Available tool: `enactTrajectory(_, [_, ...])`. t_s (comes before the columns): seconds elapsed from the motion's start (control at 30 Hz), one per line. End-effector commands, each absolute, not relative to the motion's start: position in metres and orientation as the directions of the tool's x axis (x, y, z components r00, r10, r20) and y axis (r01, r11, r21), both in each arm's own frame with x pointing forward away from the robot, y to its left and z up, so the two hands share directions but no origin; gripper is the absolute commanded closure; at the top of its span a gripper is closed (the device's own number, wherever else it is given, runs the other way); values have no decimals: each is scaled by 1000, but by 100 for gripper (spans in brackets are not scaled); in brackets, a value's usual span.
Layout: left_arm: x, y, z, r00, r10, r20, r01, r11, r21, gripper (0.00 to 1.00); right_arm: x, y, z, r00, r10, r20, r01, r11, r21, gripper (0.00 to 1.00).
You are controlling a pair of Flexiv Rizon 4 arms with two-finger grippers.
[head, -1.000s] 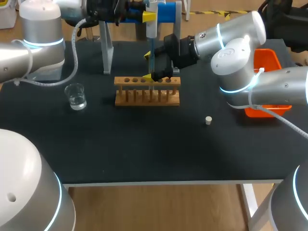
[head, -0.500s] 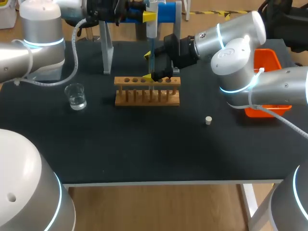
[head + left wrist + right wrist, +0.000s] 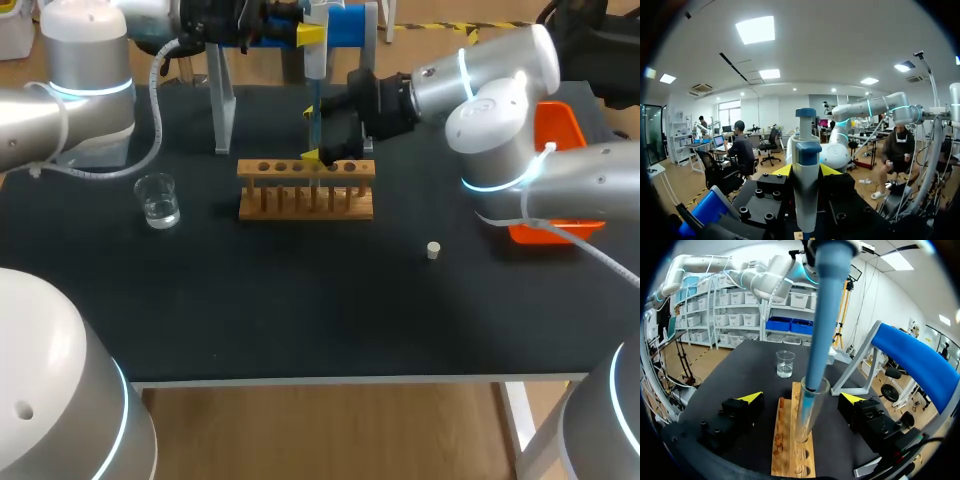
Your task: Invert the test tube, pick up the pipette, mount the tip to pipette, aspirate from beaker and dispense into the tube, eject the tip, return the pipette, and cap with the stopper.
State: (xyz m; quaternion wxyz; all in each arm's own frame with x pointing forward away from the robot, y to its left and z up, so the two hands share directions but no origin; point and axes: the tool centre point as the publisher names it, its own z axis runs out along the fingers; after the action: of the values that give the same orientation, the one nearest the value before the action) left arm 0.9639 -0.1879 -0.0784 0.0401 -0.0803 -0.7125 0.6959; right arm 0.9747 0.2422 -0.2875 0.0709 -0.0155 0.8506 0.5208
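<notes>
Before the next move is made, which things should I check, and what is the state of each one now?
1. The pipette sits in the left gripper: ok, a yellow tip at each side of its body.
2. The blue tip is inside the test tube mouth: ok.
3. The test tube stands in the rack: ok.
4. The right gripper is off the tube: ok, open, fingers apart from it on both sides.
5. Liquid in the tube: cannot tell.
6. The stopper lies free on the table: ok.

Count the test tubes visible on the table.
1: the test tube stands in the wooden rack, with the pipette tip inside its mouth. Other rack holes look empty.
</notes>
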Motion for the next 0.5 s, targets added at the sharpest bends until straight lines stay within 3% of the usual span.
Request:
enactTrajectory(0.03, [965,-188,-78,-983,174,-55,59,18,-998,100,971,220,-277,-990,46,-131,-98,433,896,0])
enactTrajectory(0.5, [965,-188,-78,-983,174,-55,59,18,-998,100,954,163,-214,-990,89,-106,-78,271,959,0])
